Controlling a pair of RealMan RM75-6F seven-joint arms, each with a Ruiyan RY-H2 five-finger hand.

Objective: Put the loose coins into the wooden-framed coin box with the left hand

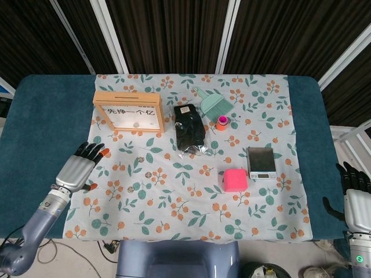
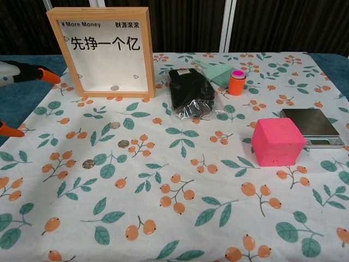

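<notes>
The left hand [image 1: 79,167] hovers over the left edge of the floral cloth [image 1: 191,208], fingers spread and holding nothing, with the three loose coins [image 2: 123,144] lying on the cloth at about its 3 o'clock and the wooden-framed coin box [image 2: 102,51] standing upright at its 1 o'clock, well apart from it. One more coin [image 2: 114,88] sits inside the box behind the glass — so four coins in all, three loose and one banked. The right hand [image 1: 356,194] waits off the table's right edge, empty with fingers apart, partly cut off by the head view's border — and in the chest view only part of the left hand, with its orange fingertips [image 2: 48,76], shows at the left edge.
</notes>
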